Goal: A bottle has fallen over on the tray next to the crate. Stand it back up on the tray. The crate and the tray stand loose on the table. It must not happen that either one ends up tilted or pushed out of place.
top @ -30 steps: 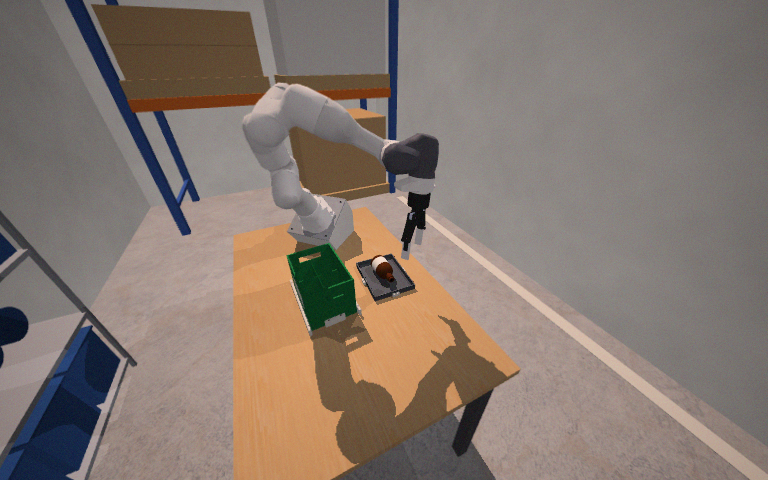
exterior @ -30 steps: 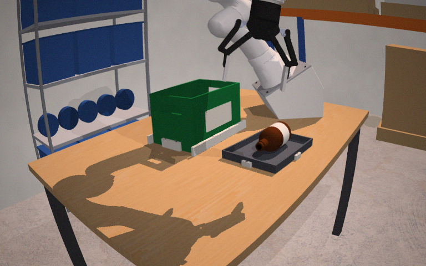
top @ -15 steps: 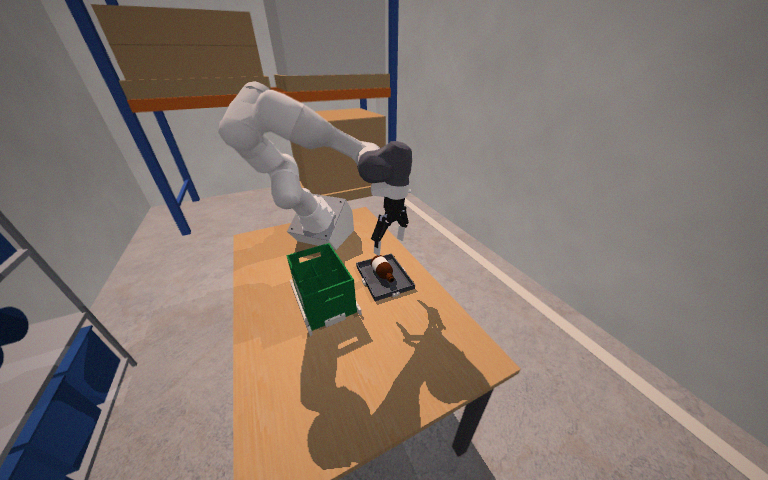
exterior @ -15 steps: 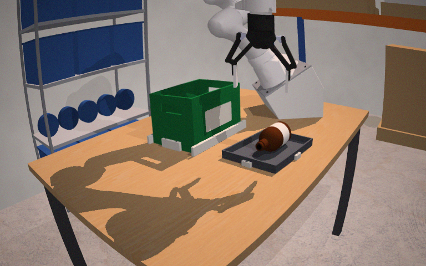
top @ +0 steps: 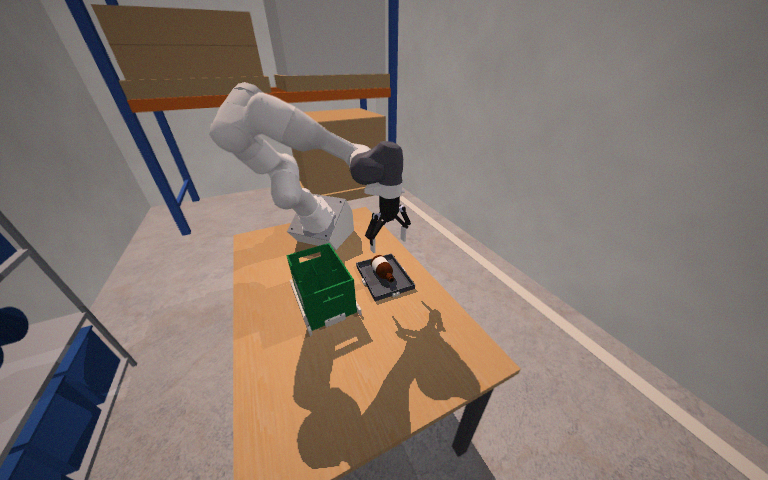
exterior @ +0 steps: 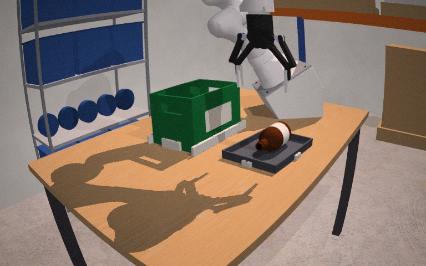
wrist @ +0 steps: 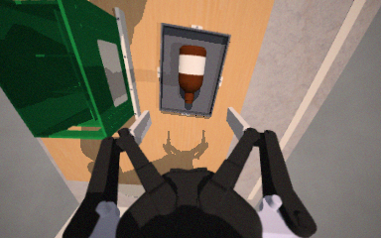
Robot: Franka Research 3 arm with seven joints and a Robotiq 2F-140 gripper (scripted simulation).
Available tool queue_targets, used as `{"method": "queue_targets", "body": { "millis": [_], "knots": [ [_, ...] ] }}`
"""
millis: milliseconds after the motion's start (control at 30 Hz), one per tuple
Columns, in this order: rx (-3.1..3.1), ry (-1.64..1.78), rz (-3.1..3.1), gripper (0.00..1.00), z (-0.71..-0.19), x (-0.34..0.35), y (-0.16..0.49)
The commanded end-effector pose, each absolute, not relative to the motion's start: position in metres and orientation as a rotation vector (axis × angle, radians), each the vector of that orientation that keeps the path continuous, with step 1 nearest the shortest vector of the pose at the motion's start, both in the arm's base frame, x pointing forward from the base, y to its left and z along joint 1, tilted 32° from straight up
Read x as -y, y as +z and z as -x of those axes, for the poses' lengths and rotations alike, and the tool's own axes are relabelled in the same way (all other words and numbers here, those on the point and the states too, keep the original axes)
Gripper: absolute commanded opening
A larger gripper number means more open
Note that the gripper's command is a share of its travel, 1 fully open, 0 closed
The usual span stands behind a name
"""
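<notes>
A brown bottle (top: 381,267) with a white label lies on its side in the dark grey tray (top: 385,280). It also shows in the exterior view (exterior: 273,136) on the tray (exterior: 267,152), and in the wrist view (wrist: 191,72) on the tray (wrist: 191,70). Its neck points toward the table's near end. My gripper (top: 387,234) is open and empty. It hangs well above the near end of the tray, fingers pointing down (exterior: 262,78). In the wrist view the fingertips frame the table just off the tray's end.
A green crate (top: 321,286) stands close beside the tray on its left, also in the exterior view (exterior: 195,112) and the wrist view (wrist: 54,64). The table edge runs just right of the tray. My arm's base (top: 321,223) stands behind the crate.
</notes>
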State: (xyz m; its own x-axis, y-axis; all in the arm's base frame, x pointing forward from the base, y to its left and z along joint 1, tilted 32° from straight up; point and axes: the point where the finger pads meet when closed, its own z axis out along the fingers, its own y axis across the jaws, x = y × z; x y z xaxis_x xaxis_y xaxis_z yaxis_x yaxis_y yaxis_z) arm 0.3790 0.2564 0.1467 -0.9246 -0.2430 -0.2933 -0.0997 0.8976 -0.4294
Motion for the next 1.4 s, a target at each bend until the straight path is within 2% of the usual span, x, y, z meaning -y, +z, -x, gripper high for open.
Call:
{"method": "queue_targets", "body": {
  "millis": [0,900,933,1367],
  "knots": [
    [-2.691,-0.541,0.093,1.0,-0.3808,-0.2592,0.1475],
    [-2.691,-0.541,0.093,1.0,-0.3808,-0.2592,0.1475],
    [-2.691,-0.541,0.093,0.0,-0.3808,-0.2592,0.1475],
    [-2.691,-0.541,0.093,0.0,-0.3808,-0.2592,0.1475]
  ]
}}
